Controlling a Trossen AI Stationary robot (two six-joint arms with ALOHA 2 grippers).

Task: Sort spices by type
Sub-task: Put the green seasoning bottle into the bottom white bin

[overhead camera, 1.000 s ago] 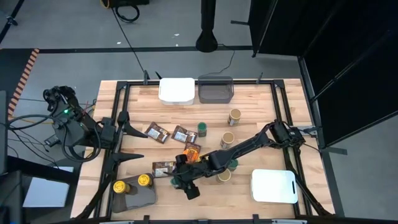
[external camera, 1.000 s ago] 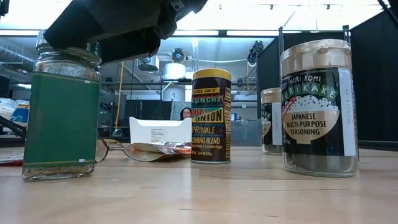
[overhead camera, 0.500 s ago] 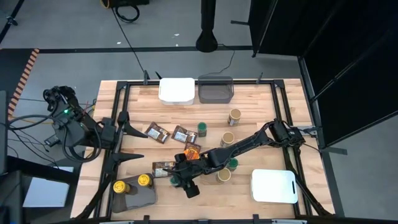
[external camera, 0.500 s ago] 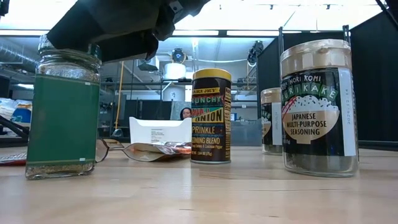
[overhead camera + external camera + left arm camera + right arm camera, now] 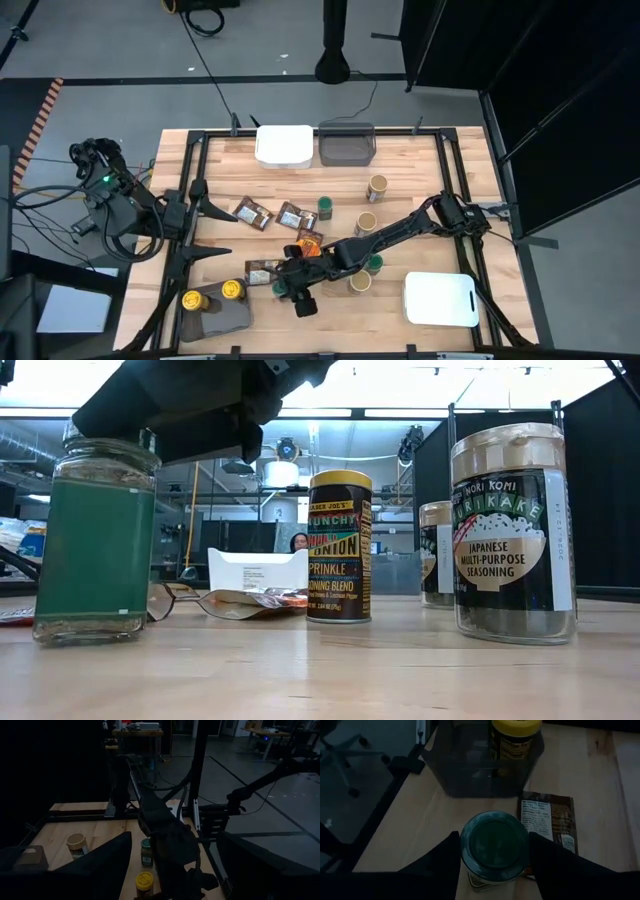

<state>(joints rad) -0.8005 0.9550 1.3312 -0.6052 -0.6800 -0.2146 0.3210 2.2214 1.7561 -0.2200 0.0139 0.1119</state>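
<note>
My right gripper (image 5: 290, 288) reaches across to the near-left part of the table and is shut on a glass jar with a green lid (image 5: 494, 845) (image 5: 95, 545). A brown packet (image 5: 547, 826) lies on the table right beside that jar. Two yellow-lidded jars (image 5: 232, 290) stand in a grey tray (image 5: 215, 315) at the near-left corner. Other packets (image 5: 252, 212) lie flat mid-table. Tan-lidded jars (image 5: 377, 187) and green-lidded jars (image 5: 325, 207) stand to the right. My left gripper (image 5: 228, 233) waits open at the left edge. My right gripper pinches the green-lidded jar at its lid (image 5: 470, 845), one finger (image 5: 440, 865) on each side. The fingers come from above, pointing down. The jar stays upright below the gripper (image 5: 170, 405). Its base (image 5: 85, 635) touches the table.
A white tray (image 5: 283, 145) and a grey tray (image 5: 346, 145) sit at the far edge. Another white tray (image 5: 440, 298) lies near right. A black frame (image 5: 190, 170) rims the table. Bare wood (image 5: 270, 320) shows between the grey near-left tray and my right gripper.
My right gripper has closed on the green-lidded jar, near the grey tray with the yellow-lidded jars. The jar has stayed upright in the shut fingers.
</note>
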